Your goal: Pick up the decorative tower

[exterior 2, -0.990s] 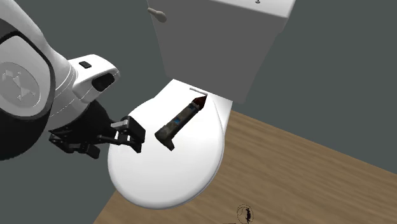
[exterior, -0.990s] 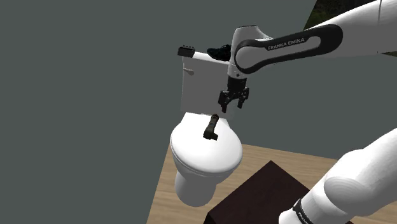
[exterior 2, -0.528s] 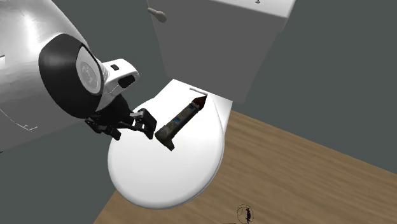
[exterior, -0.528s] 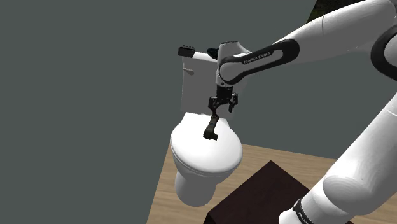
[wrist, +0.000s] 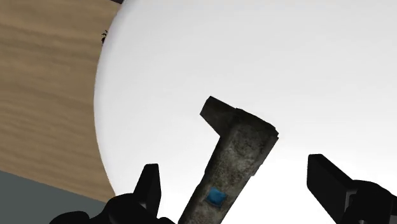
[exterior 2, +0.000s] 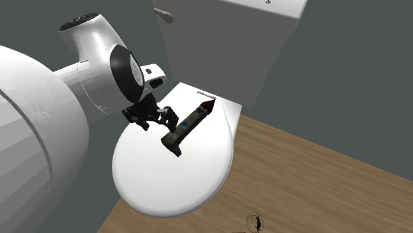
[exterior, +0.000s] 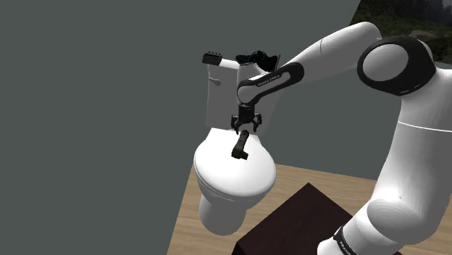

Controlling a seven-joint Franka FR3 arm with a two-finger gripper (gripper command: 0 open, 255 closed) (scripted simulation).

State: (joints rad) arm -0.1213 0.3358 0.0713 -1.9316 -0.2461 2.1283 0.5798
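Observation:
The decorative tower [exterior: 240,145] is a slim, dark grey-brown stone piece with a blue patch. It lies flat on the closed white toilet lid [exterior: 224,181], its pointed red tip toward the tank [exterior: 223,98]. My black gripper [exterior: 245,130] hangs open just above the tower's base half. In the second exterior view the gripper [exterior 2: 168,120] is close beside the tower [exterior 2: 190,122], over the lid [exterior 2: 165,188]. In the wrist view the tower [wrist: 236,153] runs between the two spread fingers of the gripper [wrist: 235,173], touching neither.
The toilet tank [exterior 2: 225,40] rises right behind the lid, against a grey wall [exterior: 94,123]. Small dark objects [exterior: 212,56] sit on the tank top. Wooden floor [exterior 2: 318,185] lies beside the toilet. My dark box stand [exterior: 297,221] is at the shoulder view's lower right.
The arm has swung the gripper toward the shoulder view's left and lowered it over the tower. The fingers stayed open. The tower has not moved.

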